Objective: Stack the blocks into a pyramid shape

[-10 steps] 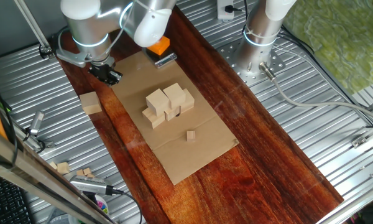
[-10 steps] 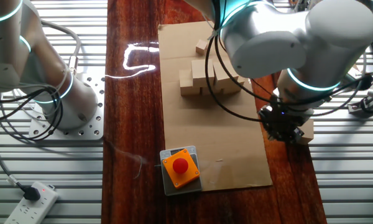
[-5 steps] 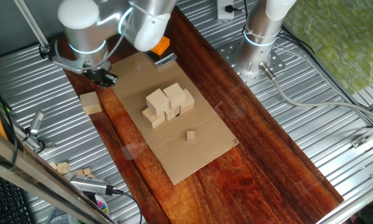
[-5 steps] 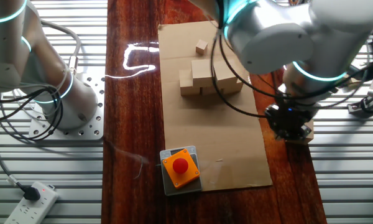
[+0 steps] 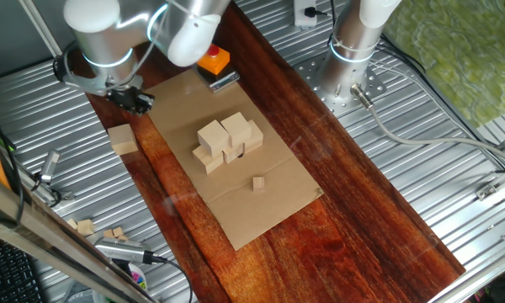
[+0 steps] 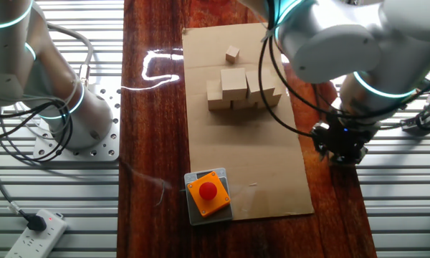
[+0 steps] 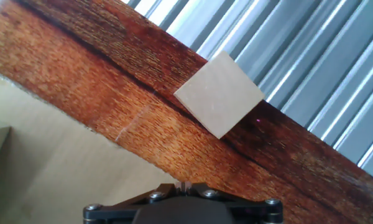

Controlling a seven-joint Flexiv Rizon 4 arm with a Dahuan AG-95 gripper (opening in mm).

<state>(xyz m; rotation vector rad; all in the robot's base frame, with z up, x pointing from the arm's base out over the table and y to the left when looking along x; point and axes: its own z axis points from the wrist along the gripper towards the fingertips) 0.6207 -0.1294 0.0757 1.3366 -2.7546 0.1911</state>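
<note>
A cluster of pale wooden blocks [image 5: 227, 139] stands on the cardboard sheet [image 5: 261, 210], with two blocks on top of the lower ones; it also shows in the other fixed view [image 6: 242, 87]. One lone block [image 5: 122, 139] lies at the wooden table's edge by the metal slats. In the hand view this block [image 7: 219, 93] lies ahead of the fingers, turned diagonally. My gripper [image 5: 133, 99] hovers beyond it, near the cardboard's corner. Its jaws look shut together and hold nothing. In the other fixed view the gripper [image 6: 340, 149] hides the lone block.
A tiny wooden cube [image 5: 258, 183] lies on the cardboard near the cluster. An orange box with a button [image 6: 208, 190] sits at the cardboard's end. Small wood bits [image 5: 86, 227] and tools lie on the slats. A second arm's base [image 5: 351, 63] stands beside the table.
My gripper has moved off the cardboard's corner toward the table's edge, closer to above the lone block. The blocks have not moved.
</note>
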